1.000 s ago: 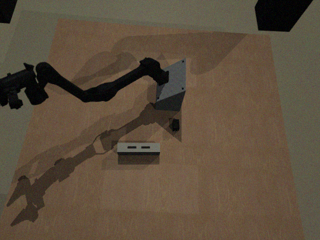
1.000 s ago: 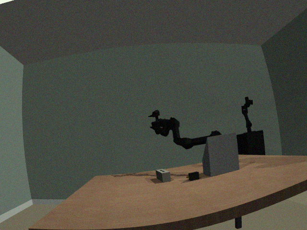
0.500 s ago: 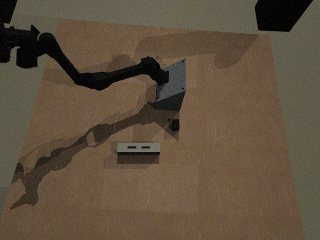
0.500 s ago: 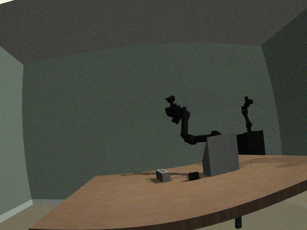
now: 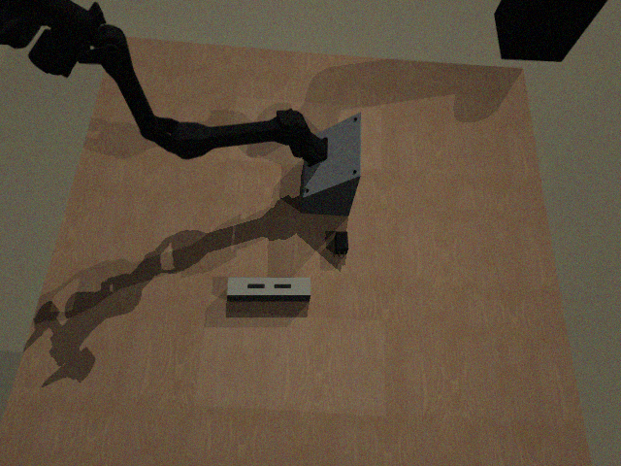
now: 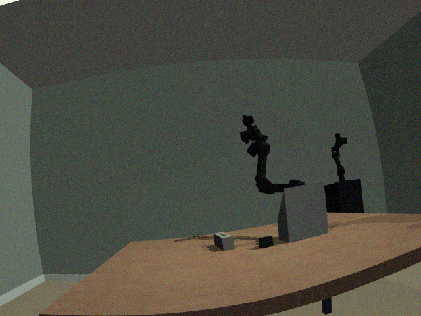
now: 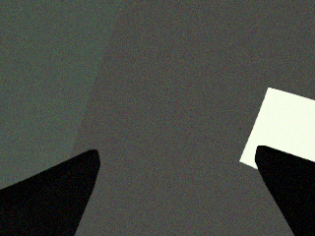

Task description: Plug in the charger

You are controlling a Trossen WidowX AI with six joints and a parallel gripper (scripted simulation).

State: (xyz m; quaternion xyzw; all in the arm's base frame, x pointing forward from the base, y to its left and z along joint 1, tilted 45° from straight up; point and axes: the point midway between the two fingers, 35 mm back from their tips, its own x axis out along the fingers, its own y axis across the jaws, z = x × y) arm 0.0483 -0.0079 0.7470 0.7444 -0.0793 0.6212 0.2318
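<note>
The black charger lies on the table just in front of the arm's grey mount, with its small prongs pointing away from the mount. The power strip is a pale block with two dark outlets on its top face, in front and to the left of the charger in the top view. The left outlet looks empty. My gripper is open and empty, and in the wrist view it faces the ceiling and wall. It is raised high, far from the charger and strip; its fingers are cut off in the top view.
The grey wedge-shaped mount carries the arm and stands close behind the charger. A second dark arm stands on a black box in the background. The wooden table bears wide shadows of the arm.
</note>
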